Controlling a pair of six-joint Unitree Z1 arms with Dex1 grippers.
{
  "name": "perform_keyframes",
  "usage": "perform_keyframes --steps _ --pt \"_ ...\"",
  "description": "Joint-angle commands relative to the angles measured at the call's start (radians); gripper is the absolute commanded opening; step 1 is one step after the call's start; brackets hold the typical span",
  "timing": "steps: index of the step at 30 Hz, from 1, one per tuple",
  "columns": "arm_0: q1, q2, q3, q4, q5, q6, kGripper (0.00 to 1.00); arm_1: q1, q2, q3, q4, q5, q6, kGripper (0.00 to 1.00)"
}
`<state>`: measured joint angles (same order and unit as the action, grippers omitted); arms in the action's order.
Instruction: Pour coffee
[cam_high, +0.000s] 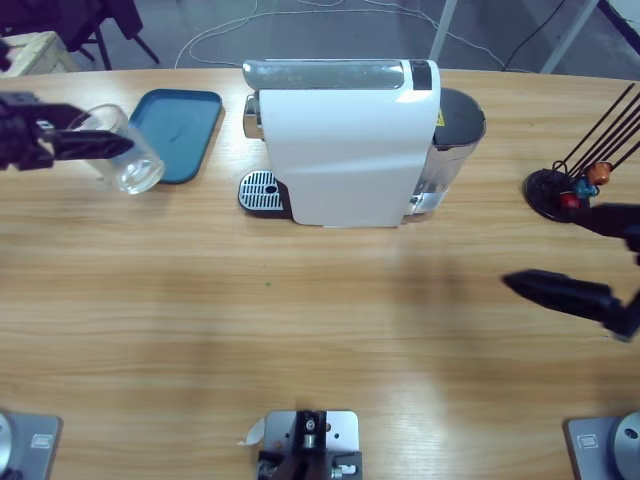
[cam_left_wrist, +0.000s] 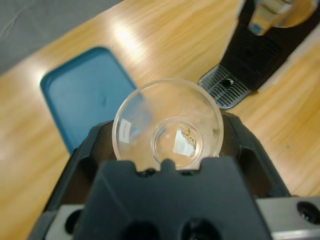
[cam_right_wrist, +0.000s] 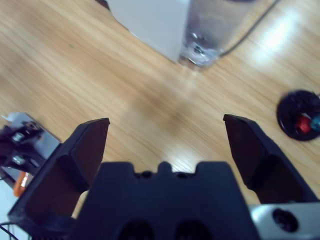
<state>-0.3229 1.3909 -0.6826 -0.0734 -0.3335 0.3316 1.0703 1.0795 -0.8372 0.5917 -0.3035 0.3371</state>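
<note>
Left hand (cam_high: 88, 146), entering from desk's left edge, clamped on clear glass (cam_high: 122, 150); glass held near blue tray (cam_high: 185, 130), its base overlapping tray's left edge in high view. In left wrist view glass (cam_left_wrist: 167, 124) sits between jaws, mouth toward camera, nothing inside. White coffee machine (cam_high: 350, 140) upright at desk (cam_high: 300, 330) rear centre; drip grate (cam_high: 262, 191) at its front left. Right hand (cam_high: 575, 250) wide open, gripping nothing, above bare wood at right, near black capsule stand (cam_high: 560, 192).
</note>
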Motion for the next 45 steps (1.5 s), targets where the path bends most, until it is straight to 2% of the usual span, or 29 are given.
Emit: perform_keyframes --steps 1,10,14,19,30,45 --pt "-0.010 0.214 -0.073 0.029 -0.097 0.307 0.000 -0.082 -0.114 0.045 0.052 -0.014 -0.021 1.000" --pt "-0.015 0.378 -0.116 -0.043 -0.267 0.530 0.000 -0.093 -0.098 0.012 0.106 -0.005 -0.022 1.000" --pt "-0.018 0.432 -0.115 -0.113 -0.321 0.547 0.000 -0.129 -0.108 -0.006 0.145 0.008 -0.035 1.000" --pt "-0.022 0.457 -0.146 -0.159 -0.347 0.523 0.000 -0.133 -0.103 -0.008 0.145 0.011 -0.035 1.000" --pt "-0.117 0.570 -0.201 -0.211 -0.345 0.455 0.000 -0.133 -0.106 -0.010 0.149 0.010 -0.035 1.000" --pt "-0.165 0.589 -0.234 -0.218 -0.334 0.420 0.000 -0.133 -0.110 -0.005 0.143 0.007 -0.034 1.000"
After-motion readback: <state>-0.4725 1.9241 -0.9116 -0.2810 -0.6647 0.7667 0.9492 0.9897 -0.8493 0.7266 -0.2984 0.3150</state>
